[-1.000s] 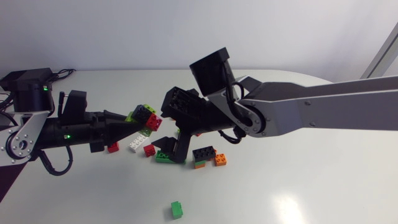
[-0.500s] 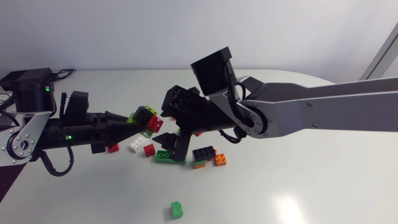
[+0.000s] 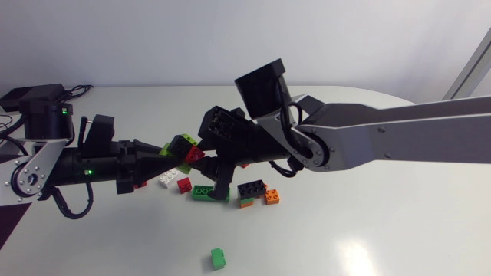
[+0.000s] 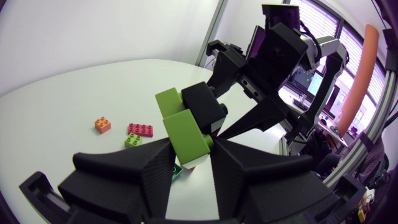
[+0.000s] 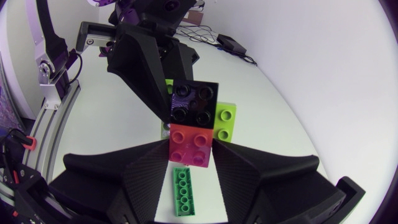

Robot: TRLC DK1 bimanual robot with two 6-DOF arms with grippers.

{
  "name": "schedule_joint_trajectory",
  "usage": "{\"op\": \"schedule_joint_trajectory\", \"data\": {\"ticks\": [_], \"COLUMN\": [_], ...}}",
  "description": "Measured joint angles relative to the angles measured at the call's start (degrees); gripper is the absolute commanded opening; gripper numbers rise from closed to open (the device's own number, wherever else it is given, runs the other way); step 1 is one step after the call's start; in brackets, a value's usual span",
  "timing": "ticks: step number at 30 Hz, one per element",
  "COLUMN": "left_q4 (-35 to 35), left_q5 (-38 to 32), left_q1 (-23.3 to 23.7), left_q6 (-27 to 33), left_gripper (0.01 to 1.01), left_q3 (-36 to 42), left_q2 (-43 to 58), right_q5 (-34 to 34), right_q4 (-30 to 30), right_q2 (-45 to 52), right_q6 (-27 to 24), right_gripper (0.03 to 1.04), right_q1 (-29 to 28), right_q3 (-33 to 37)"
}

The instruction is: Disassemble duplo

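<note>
Where the two arms meet above the table (image 3: 368, 230), a small duplo stack (image 3: 182, 147) hangs between them, off the surface. Left gripper (image 4: 189, 148): wedge fingers drawn in to a narrow gap, both pressed against the flanks of a lime brick (image 4: 185, 127), which stands tilted up out of the gap. A black brick (image 4: 203, 106) sits against the lime one on the side away from this gripper. Right gripper (image 5: 191, 150): fingers likewise drawn in, clamping a red brick (image 5: 191, 144) from two sides. From the right wrist, the black brick joins the red one directly ahead of it, studs toward the camera, with the lime brick alongside. The left gripper's fingers meet the stack from the far side. Whether the red brick touches the lime one cannot be told. On the table below, in the head view: a flat green plate (image 3: 203, 192) under the right gripper. A white brick (image 3: 169, 178) and a loose red cube (image 3: 184, 185) lie just beside it, toward the left arm. A black-on-orange pair (image 3: 251, 189) sits under the right arm's wrist with a single orange brick (image 3: 272, 197) just beside it. A small green brick (image 3: 219, 258) lies well apart, toward the near edge. The left wrist view adds a long pink-red brick (image 4: 140, 129) with a little lime piece (image 4: 132, 140) touching it.
</note>
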Motion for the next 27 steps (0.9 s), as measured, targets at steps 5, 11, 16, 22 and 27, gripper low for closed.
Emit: {"op": "schedule_joint_trajectory", "data": {"ticks": [5,11,16,22,27], "left_q4": [-1.3,-1.4,-1.4,-1.4,-1.4], "left_q5": [0.2,0.3,0.3,0.3,0.3], "left_q1": [0.0,0.0,0.0,0.0,0.0], "left_q6": [0.2,0.2,0.2,0.2,0.2], "left_gripper": [0.193,0.193,0.193,0.193,0.193], "left_q3": [0.0,0.0,0.0,0.0,0.0], "left_q2": [0.0,0.0,0.0,0.0,0.0], "right_q5": [-4.3,-7.0,-7.7,-6.7,2.1], "right_q4": [-3.6,-4.6,-6.4,-7.5,-12.2], "right_q2": [0.0,0.0,0.0,1.5,8.1], "right_q6": [0.2,0.2,0.2,2.3,4.1], "right_gripper": [0.41,0.41,0.41,0.41,0.41], "right_q1": [-1.2,-1.5,-3.0,-8.3,-11.3], "right_q3": [0.5,0.5,1.1,5.4,12.2]}}
